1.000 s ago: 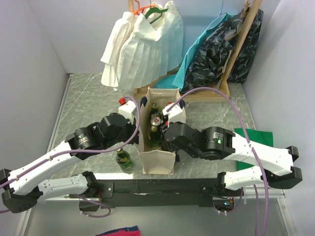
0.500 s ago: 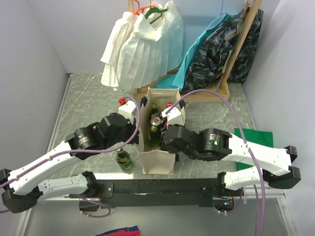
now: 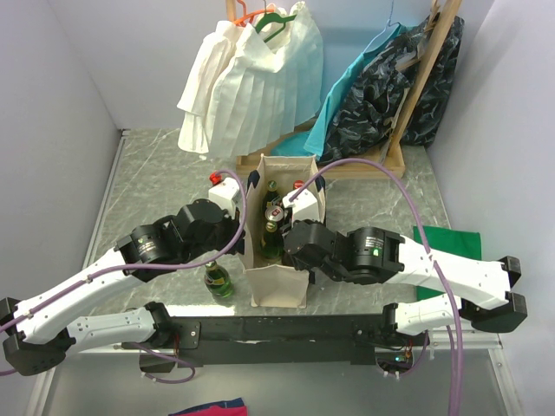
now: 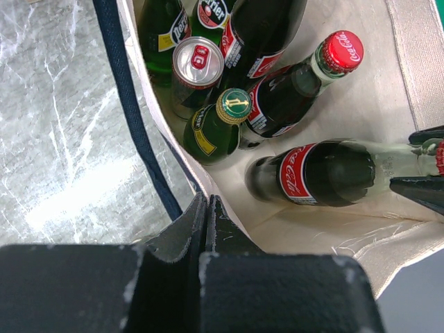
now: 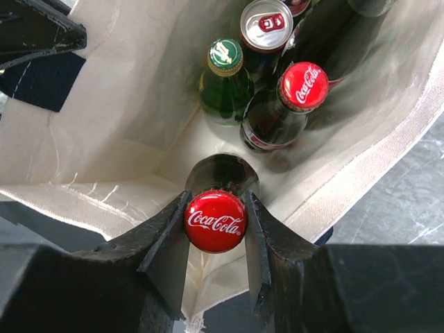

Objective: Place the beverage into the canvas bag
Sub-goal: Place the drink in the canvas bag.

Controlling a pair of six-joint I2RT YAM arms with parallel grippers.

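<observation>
The cream canvas bag (image 3: 277, 286) stands upright between my arms, its navy handle (image 4: 125, 104) hanging over the left side. My left gripper (image 4: 206, 201) is shut on the bag's left rim and holds it; in the top view it is at the bag's left edge (image 3: 250, 192). My right gripper (image 5: 216, 198) is shut on the red cap of a Coca-Cola bottle (image 5: 215, 222) and holds it inside the bag (image 5: 125, 83). The same bottle (image 4: 326, 173) lies tilted above the bag's floor. A second Coca-Cola bottle (image 5: 303, 87), green bottles (image 5: 223, 76) and a can (image 5: 266, 24) stand in the bag.
A green bottle (image 3: 218, 279) stands on the table just left of the bag. A white pleated garment (image 3: 251, 78), a teal cloth (image 3: 351, 95) and a dark garment (image 3: 416, 78) hang on a wooden rack at the back. A green cloth (image 3: 451, 243) lies at the right.
My right gripper has stayed nearly in place in the bag with the Coca-Cola bottle. The left arm and the bag have not moved.
</observation>
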